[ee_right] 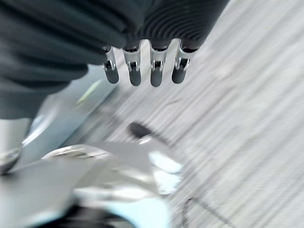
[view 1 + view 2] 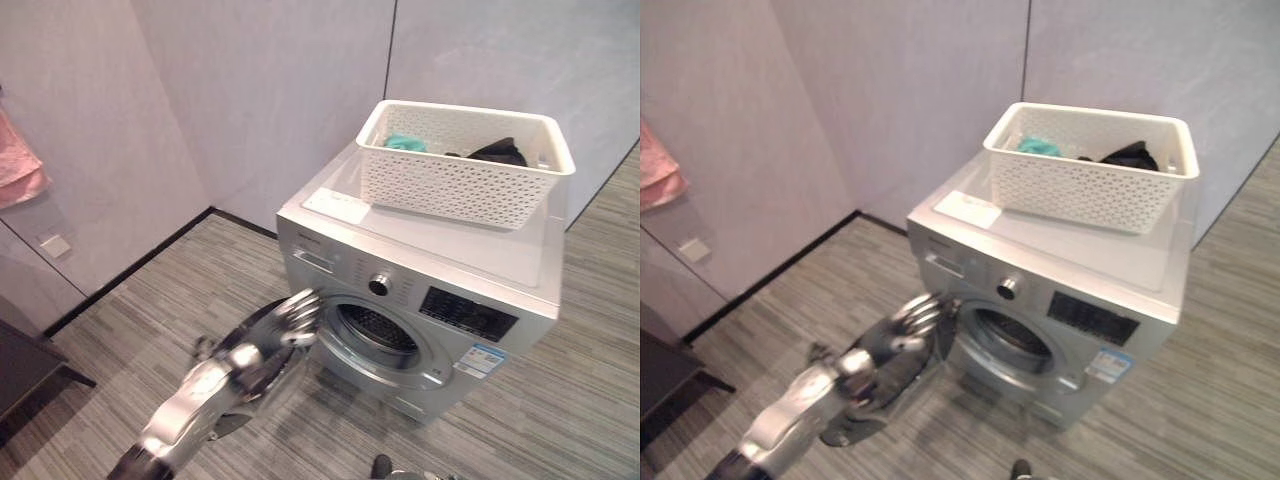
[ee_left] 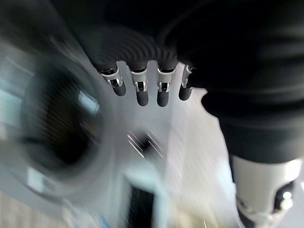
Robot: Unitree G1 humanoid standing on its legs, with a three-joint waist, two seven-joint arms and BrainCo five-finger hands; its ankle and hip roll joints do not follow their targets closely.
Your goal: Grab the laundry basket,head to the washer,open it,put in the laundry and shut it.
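Observation:
The white perforated laundry basket (image 2: 460,170) stands on top of the silver washer (image 2: 440,250), with teal and black laundry (image 2: 500,152) inside. The washer's round door (image 2: 262,325) is swung out to the left, and the dark drum (image 2: 375,328) shows. My left hand (image 2: 295,315) is at the door's hinge side, fingers (image 3: 141,90) relaxed and holding nothing; past them the left wrist view shows the drum opening (image 3: 61,123). My right hand (image 1: 142,71) hangs over the floor beside the washer, with its fingers loose and nothing in them.
The washer stands in a corner between grey walls (image 2: 270,90) on grey striped flooring (image 2: 150,320). A pink cloth (image 2: 18,165) hangs on the left wall. A dark piece of furniture (image 2: 25,370) sits at the far left.

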